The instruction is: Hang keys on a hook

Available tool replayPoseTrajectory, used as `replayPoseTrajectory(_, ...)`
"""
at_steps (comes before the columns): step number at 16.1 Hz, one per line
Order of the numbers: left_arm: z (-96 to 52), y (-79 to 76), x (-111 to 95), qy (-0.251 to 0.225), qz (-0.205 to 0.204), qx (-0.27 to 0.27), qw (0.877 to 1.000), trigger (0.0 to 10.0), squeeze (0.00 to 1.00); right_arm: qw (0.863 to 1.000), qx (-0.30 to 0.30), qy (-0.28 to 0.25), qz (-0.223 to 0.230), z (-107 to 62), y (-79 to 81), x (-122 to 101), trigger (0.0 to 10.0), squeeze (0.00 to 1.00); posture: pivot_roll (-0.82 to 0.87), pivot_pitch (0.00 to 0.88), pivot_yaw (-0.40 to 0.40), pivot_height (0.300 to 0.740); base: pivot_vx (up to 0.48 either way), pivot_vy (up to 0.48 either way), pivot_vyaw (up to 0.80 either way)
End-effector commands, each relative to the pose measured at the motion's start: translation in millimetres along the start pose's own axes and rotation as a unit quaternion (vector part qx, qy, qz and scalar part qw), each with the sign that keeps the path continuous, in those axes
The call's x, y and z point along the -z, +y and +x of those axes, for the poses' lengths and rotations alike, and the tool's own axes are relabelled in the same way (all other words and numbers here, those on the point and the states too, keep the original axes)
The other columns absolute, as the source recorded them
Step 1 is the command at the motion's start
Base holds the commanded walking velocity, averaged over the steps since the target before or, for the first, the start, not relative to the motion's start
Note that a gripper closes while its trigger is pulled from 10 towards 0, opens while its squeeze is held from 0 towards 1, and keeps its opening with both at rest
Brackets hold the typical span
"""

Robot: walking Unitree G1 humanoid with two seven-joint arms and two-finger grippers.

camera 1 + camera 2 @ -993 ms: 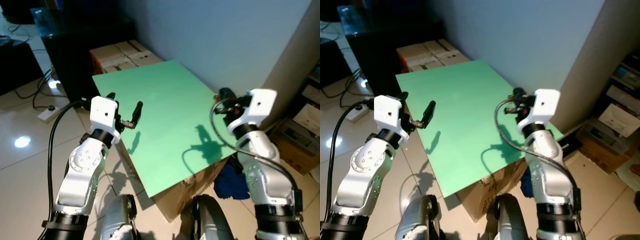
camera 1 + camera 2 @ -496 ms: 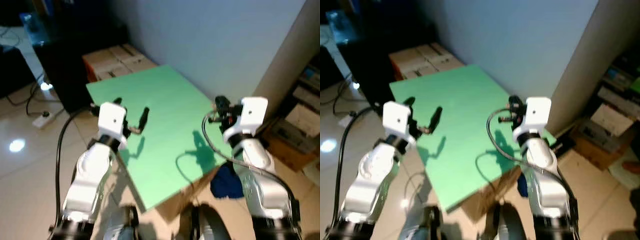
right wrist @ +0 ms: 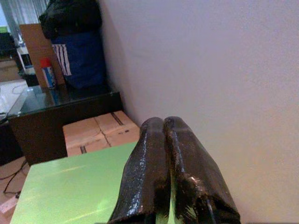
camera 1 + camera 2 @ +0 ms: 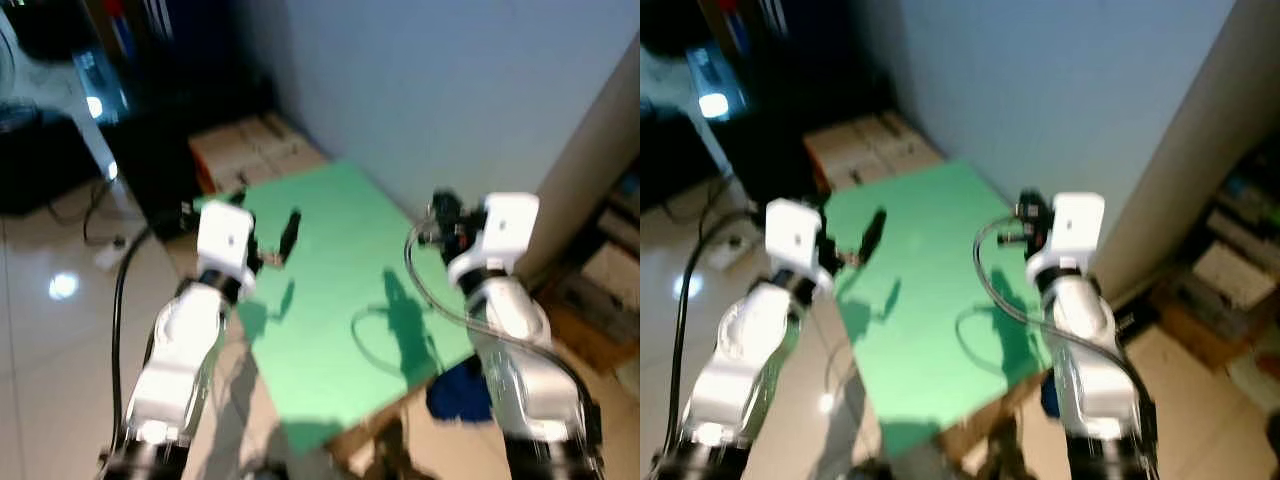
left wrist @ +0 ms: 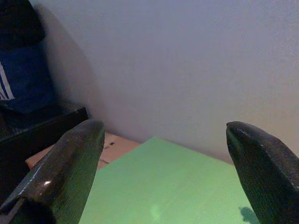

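Two grippers were raised over a green board [image 4: 340, 290] laid on a cardboard box beside a pale wall [image 4: 450, 90]. Left gripper [image 4: 262, 218]: fingers spread wide apart, nothing between them, held above the board's near-left edge; its wrist view looked between the two black fingers [image 5: 70, 163] toward the wall and the board's far end. Right gripper [image 3: 170, 168]: fingers pressed together with no gap, held above the board's right edge close to the wall; whether anything thin was pinched between them could not be told. Keys: none could be made out on the board, in either gripper, or elsewhere; the head views were blurred. Hook: none could be made out on the wall. Governing relation: the wall, the likeliest place for a hook, lay straight ahead of both grippers, and the right gripper stood the nearer to it, so by judgement that arm was better placed for a reach forward. Surroundings: stacked cardboard boxes [image 4: 250, 145] past the board's far end, a dark cabinet [image 3: 56, 116] beyond them, glossy tiled floor [image 4: 50, 330] to the left.
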State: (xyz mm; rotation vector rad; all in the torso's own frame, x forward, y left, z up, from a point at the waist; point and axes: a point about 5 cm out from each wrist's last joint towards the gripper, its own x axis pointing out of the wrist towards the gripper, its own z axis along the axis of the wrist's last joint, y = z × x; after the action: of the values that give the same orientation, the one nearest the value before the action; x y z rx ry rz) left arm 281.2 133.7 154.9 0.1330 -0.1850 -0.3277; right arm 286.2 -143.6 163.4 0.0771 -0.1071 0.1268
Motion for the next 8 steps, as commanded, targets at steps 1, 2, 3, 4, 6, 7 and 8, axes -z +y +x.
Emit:
replayPoseTrajectory(1,-2.4,2.0,-1.4,-0.005,0.004,-0.003,1.0,10.0,0.0,1.0,0.006,0.002,-0.004,-1.4,0.1,-0.3,10.0,0.0,-0.06,0.0,0.019,0.74,0.0,0.0,0.0)
replayPoseTrajectory(2,-2.7,2.2,-1.8,-0.006,0.004,-0.002,1.0,10.0,0.0,1.0,0.006,0.001,-0.004,-1.5,0.2,-0.6,10.0,0.0,-0.06,0.0,0.021,0.74,0.0,0.0,0.0)
replayPoseTrajectory(3,-2.9,2.1,-2.2,-0.007,0.003,-0.002,1.0,10.0,0.0,1.0,0.006,0.001,-0.004,-1.6,0.3,-0.7,10.0,0.0,-0.06,0.0,0.022,0.74,0.0,0.0,0.0)
replayPoseTrajectory(4,-4.5,1.1,-2.3,-0.008,0.001,0.001,1.0,10.0,0.0,1.0,0.007,0.002,-0.003,-3.2,0.4,0.0,10.0,0.0,-0.06,0.0,0.024,0.74,0.0,0.0,0.0)
replayPoseTrajectory(6,-8.3,-1.0,-1.0,-0.004,-0.003,0.006,1.0,10.0,0.0,1.0,0.006,0.01,0.004,-7.6,1.6,3.2,10.0,0.0,-0.06,0.0,0.022,0.74,0.0,0.0,0.0)
replayPoseTrajectory(7,-9.0,-1.4,-0.8,-0.004,-0.004,0.007,1.0,10.0,0.0,1.0,0.005,0.015,0.005,-8.2,2.1,4.6,10.0,0.0,-0.06,0.0,0.02,0.74,0.0,0.0,0.0)
replayPoseTrajectory(8,-10.4,-2.8,-0.6,-0.003,-0.005,0.01,1.0,10.0,0.0,1.0,-0.001,0.025,0.003,-10.1,3.8,8.1,10.0,0.0,-0.06,0.0,0.016,0.74,0.0,0.0,0.0)
